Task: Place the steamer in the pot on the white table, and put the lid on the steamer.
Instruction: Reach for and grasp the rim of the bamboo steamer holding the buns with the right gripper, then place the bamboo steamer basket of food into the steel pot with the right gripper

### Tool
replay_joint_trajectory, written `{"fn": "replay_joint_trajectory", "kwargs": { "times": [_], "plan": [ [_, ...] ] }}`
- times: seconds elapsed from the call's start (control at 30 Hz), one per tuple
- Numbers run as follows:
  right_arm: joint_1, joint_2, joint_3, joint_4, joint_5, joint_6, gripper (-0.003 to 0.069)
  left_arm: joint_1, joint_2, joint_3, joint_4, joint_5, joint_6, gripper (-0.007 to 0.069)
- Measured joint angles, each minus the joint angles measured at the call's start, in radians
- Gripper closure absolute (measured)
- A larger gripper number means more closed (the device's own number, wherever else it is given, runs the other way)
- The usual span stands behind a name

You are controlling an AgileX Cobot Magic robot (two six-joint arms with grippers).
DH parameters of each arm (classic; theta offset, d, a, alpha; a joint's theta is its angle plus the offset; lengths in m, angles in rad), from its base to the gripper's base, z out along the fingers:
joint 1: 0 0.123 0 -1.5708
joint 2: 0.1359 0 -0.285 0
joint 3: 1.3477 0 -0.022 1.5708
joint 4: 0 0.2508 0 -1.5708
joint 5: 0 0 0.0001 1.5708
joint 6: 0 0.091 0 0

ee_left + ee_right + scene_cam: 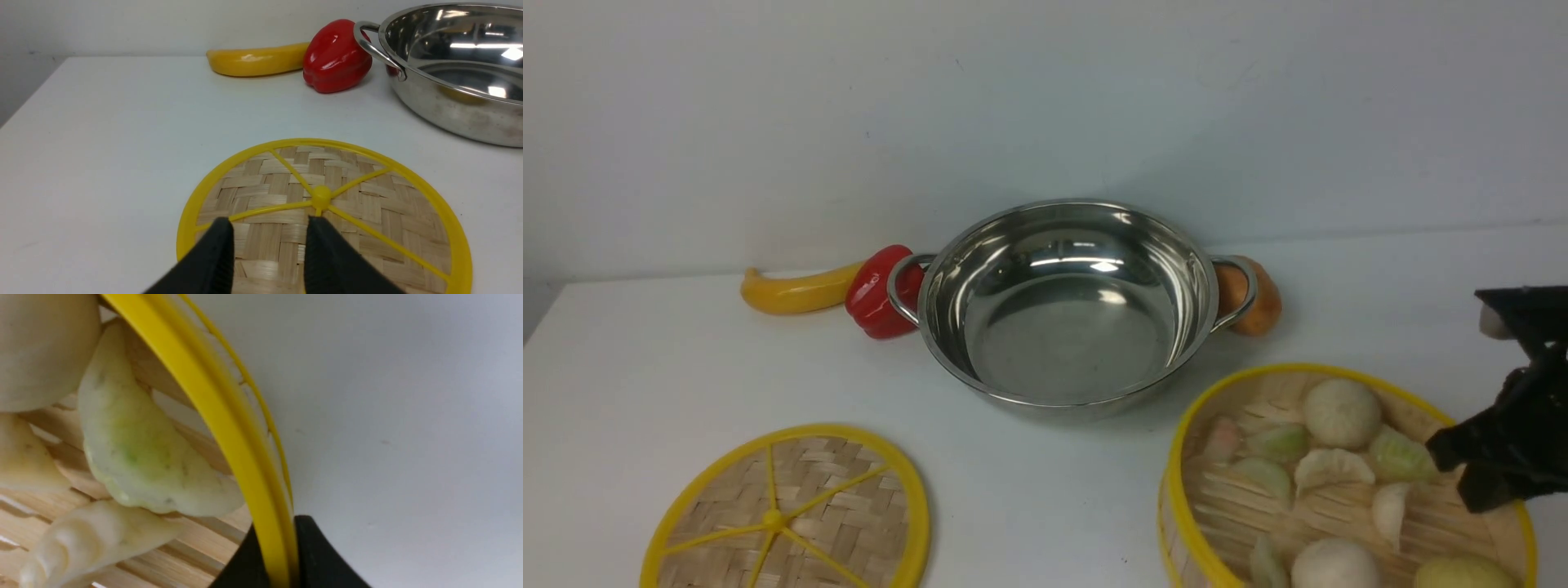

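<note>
— Behind the pot (1066, 302) at mid-table: spotting a red pepper (876, 292) just behind the left handle, a yellow banana (796, 292) right beside the pepper, and something orange-brown (1262, 306) half hidden by the right handle. Can't name that last one.

— Same. Finding the steamer (1347, 482) near right on the white table (645, 367), full of dumplings (1335, 469) and buns (1342, 412), cut off by the bottom edge. Seeing the right gripper (282, 555) clamped on its yellow rim, one finger inside, one outside.

— And the lid (788, 510)?

— Lying flat near left, also cropped. Seeing the left gripper (269, 245) only from its wrist camera: jaws apart over the lid's near part, holding nothing. No contact.
</note>
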Motion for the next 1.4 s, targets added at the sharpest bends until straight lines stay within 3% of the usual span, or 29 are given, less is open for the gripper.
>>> {"fn": "replay_joint_trajectory", "kwargs": {
  "times": [0.17,0.77,0.97,1.4],
  "plan": [
    [0.000,0.000,-0.062,-0.070,0.085,0.024,0.0606,0.000,0.000,0.000,0.000,0.000,0.000,0.0384],
    [0.015,0.013,-0.272,-0.090,0.184,0.033,0.0606,0.000,0.000,0.000,0.000,0.000,0.000,0.0384],
    [0.121,0.149,-0.462,-0.112,0.237,0.061,0.0606,0.000,0.000,0.000,0.000,0.000,0.000,0.0384],
    [0.221,0.394,-0.851,-0.112,0.235,0.075,0.0606,0.000,0.000,0.000,0.000,0.000,0.000,0.0384]
  ]
}}
